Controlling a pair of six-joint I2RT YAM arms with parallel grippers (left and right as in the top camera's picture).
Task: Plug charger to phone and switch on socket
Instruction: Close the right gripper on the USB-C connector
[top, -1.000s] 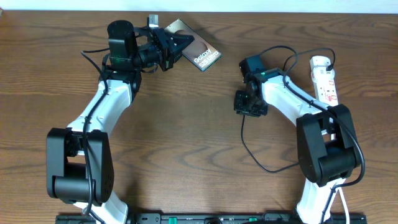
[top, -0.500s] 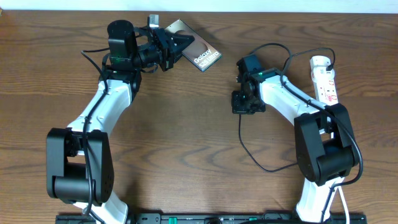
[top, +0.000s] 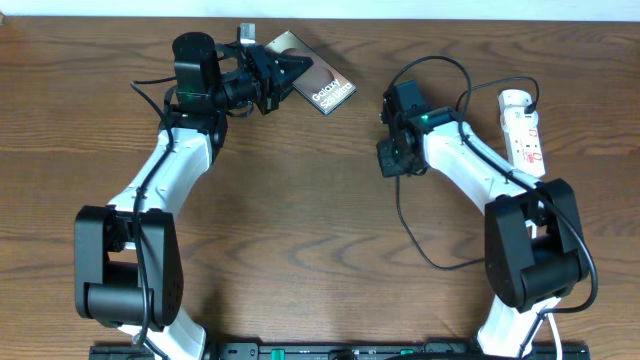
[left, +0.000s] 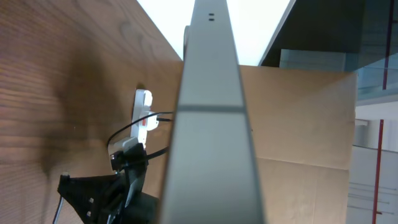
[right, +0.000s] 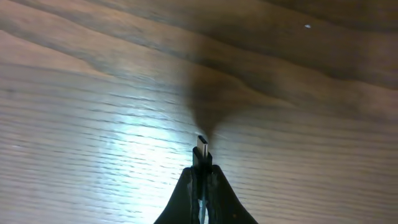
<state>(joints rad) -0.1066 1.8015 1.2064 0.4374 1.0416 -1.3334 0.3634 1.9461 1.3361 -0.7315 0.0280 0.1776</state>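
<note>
- While your right claw (right: 202, 173) pinches the charger (right: 201, 150) by its plug tip above the bench (right: 93, 93), the socket (top: 523, 125) lies off to its right.
- Your left claw (top: 283, 75) clamps the phone (top: 325, 88) near the far edge.

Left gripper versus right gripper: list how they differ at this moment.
The left gripper clamps the phone by one edge; the right gripper pinches the charger just behind its plug tip. The left gripper points sideways across the table toward the other arm; the right gripper angles toward the tabletop. The left gripper's load is wide and flat; the right gripper's is thin. Both are shut on a task item.
</note>
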